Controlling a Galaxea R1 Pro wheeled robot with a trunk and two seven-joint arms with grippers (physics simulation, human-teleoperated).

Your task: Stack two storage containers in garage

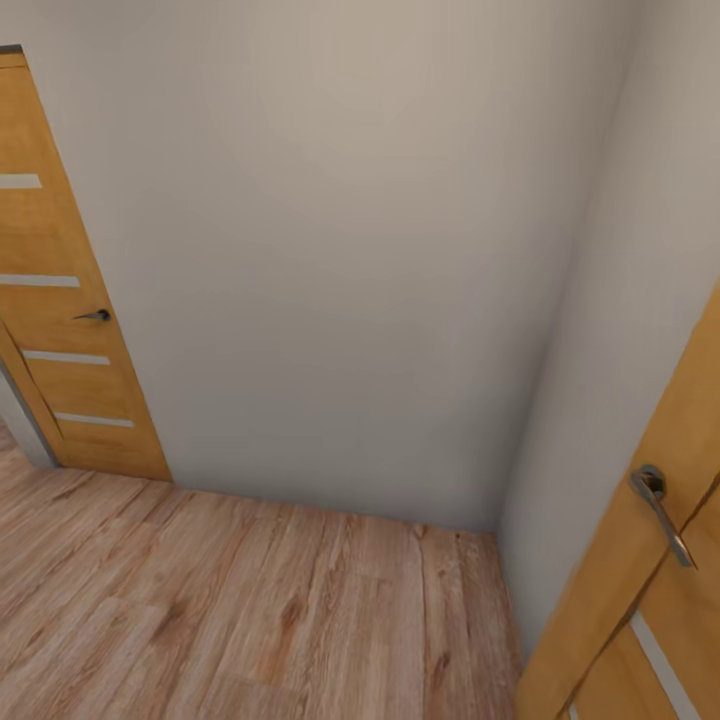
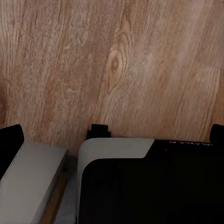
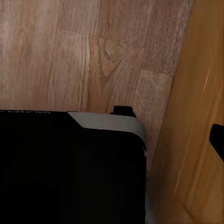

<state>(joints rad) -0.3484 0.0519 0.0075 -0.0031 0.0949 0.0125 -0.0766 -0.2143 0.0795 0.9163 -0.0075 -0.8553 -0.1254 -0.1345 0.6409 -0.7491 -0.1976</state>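
Note:
The two storage containers are out of view. I face a corner of white wall [image 1: 350, 250] over light wood plank flooring [image 1: 250, 600]. My left gripper [image 2: 114, 140] hangs open over the planks, one black fingertip [image 2: 11, 144] at each side of the left wrist view and nothing between them. My right gripper [image 3: 112, 135] also hangs empty and spread, with one fingertip [image 3: 217, 140] showing close beside a wooden door panel [image 3: 200, 116]. My own black and grey base [image 2: 140, 186] lies under both hands.
A light wooden door [image 1: 60, 300] with four frosted strips and a lever handle stands at the left. Another wooden door [image 1: 640, 600] with a metal lever handle [image 1: 660, 510] is close on my right. White walls meet in a corner [image 1: 500, 520] ahead.

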